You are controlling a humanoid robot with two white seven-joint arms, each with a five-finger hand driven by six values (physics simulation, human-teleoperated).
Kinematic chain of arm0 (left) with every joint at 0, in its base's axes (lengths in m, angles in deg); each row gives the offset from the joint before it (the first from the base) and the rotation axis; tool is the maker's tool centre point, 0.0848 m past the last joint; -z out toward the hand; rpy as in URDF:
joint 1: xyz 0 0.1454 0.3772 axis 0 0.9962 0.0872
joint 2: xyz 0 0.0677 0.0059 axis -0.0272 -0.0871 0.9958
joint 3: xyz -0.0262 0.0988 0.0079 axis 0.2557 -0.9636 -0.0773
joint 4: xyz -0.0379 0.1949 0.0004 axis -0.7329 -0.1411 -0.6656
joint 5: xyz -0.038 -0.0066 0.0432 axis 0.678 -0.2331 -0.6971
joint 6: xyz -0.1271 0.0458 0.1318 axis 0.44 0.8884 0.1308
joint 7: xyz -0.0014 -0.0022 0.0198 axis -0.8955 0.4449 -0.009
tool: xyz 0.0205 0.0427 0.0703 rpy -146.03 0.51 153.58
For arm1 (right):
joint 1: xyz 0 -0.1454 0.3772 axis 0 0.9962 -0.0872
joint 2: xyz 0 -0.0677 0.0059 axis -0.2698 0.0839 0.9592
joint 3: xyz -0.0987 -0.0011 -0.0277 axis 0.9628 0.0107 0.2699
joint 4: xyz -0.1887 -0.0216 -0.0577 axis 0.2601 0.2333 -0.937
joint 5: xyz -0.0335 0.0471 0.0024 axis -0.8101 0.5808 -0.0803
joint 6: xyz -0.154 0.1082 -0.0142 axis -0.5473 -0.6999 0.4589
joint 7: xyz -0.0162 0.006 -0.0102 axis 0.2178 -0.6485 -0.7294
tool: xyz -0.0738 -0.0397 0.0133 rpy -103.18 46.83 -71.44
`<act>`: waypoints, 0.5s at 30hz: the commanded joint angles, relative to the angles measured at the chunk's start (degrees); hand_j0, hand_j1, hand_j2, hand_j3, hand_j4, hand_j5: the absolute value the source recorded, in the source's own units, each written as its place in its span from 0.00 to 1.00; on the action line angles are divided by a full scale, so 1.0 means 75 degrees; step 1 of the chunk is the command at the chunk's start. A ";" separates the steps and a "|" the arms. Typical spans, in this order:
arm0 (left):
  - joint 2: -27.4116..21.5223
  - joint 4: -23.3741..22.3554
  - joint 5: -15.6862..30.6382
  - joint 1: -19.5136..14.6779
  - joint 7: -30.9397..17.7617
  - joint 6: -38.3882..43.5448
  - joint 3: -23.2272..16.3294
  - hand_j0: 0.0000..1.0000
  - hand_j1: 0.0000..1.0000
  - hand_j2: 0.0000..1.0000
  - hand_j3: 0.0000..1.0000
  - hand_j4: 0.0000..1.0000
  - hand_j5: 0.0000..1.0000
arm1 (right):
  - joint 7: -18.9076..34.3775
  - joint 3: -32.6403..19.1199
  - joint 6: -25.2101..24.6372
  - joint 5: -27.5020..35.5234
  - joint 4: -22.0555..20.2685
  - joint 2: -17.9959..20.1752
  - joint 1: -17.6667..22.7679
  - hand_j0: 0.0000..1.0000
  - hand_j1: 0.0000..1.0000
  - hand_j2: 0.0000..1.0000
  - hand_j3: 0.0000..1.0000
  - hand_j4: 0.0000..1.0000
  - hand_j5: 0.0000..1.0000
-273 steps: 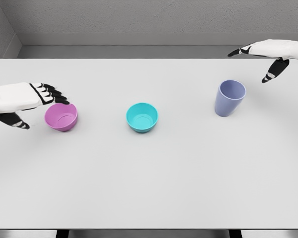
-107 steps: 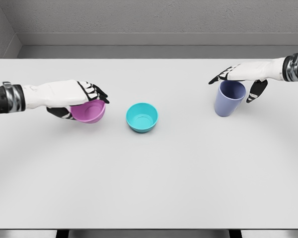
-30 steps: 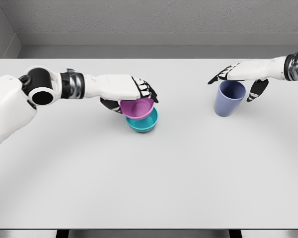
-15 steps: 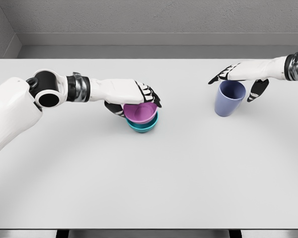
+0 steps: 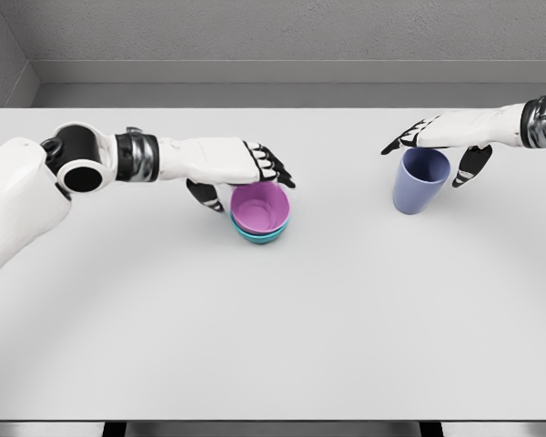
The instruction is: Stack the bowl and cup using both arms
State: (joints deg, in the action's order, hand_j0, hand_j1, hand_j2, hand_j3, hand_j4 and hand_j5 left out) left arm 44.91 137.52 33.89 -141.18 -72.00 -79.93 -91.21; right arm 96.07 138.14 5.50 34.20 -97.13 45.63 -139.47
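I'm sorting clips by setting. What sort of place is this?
Most likely a simulated tabletop test cell, not a real kitchen. A plain white table stands against bare grey walls, carrying only a pink bowl nested in a teal bowl and a blue cup.

The bowl point(image 5: 259, 208) on top is pink-purple, a plain matte colour without pattern. Under it the second bowl point(image 5: 259, 235) shows only as a thin teal rim. At three o'clock from them stands the cup point(image 5: 419, 180) — a soft lavender-blue, slightly darker inside. The left hand point(image 5: 246, 168) is white across the back, its fingers black with small white segments — the wrist carries a silver-grey and black band. The right hand point(image 5: 441, 141) has the same white shell and black-and-white fingers. The table point(image 5: 273, 319) is plain pale grey; the wall point(image 5: 273, 32) at twelve o'clock is a speckled mid-grey.
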 commanded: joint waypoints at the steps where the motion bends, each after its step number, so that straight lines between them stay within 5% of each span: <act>1: -0.0569 0.0194 0.0451 0.0000 0.0014 0.0017 0.0152 1.00 1.00 1.00 1.00 1.00 1.00 | -0.0003 -0.0012 -0.0019 0.0047 0.0020 -0.0008 0.0000 1.00 1.00 1.00 1.00 1.00 1.00; 8: -0.2632 0.0769 0.1365 0.0269 0.0307 0.0017 0.0270 1.00 1.00 1.00 1.00 1.00 1.00 | -0.0003 0.0082 -0.0019 0.0047 0.0125 -0.0032 0.0000 1.00 1.00 1.00 1.00 1.00 1.00; 15: -0.3078 0.0675 0.1342 0.1148 0.0296 0.0017 0.0903 1.00 1.00 1.00 1.00 1.00 1.00 | -0.0003 0.0094 -0.0019 0.0047 0.0172 -0.0055 0.0012 1.00 1.00 1.00 1.00 1.00 1.00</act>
State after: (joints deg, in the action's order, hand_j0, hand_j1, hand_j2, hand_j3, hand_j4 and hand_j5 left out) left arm 22.77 142.71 43.38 -132.47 -69.85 -79.96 -86.18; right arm 96.07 138.91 5.50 34.27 -96.00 45.24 -139.38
